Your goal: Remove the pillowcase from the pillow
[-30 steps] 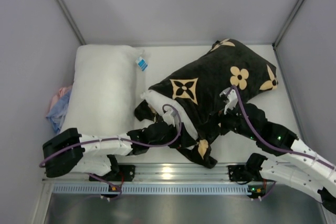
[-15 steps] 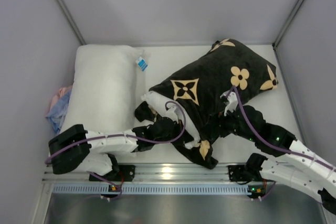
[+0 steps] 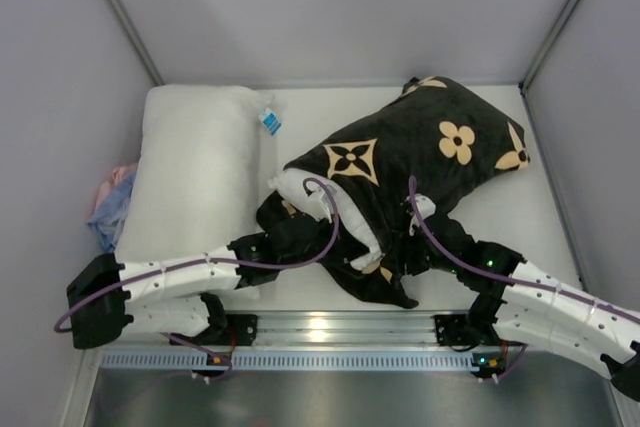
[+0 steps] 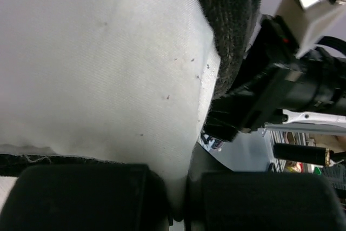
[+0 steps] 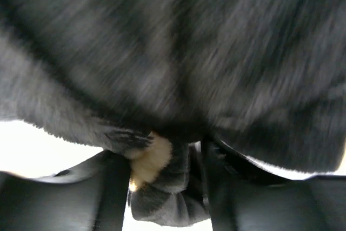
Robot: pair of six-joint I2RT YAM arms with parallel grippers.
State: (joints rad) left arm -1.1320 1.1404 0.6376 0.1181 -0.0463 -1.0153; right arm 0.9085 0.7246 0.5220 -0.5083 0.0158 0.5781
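Between the pads [image 4: 86, 198] of the left gripper [image 4: 181, 204] a fold of the white pillow [image 4: 97, 63] is pinched. The two dark pads meet on the cloth with no gap showing, so this gripper is closed on the pillow. Ahead of it, bare white cloth fills the wrist view. Up and to its right, the fuzzy black edge of the pillowcase [image 4: 232, 20] laps over the pillow. Further right, parts of the right arm [image 4: 303, 90] show.

From above, the left gripper sits at the open end of the pillowcase, where a white corner of the pillow pokes out. The rest of the pillow is inside the cover, which stretches away from both grippers toward the far right of the table [image 3: 530, 207].

The right gripper [image 5: 165, 185] is just to the right of the left one, against the near edge of the cover. Its fingers [image 5: 102, 193] stand about half apart. A wad of black cloth with a tan patch fills the space between them and touches both, though that view is blurred.

Well off to the left gripper's left lies a second white pillow [image 3: 195, 172], with a pink-and-blue cloth bundle [image 3: 110, 202] beyond it.
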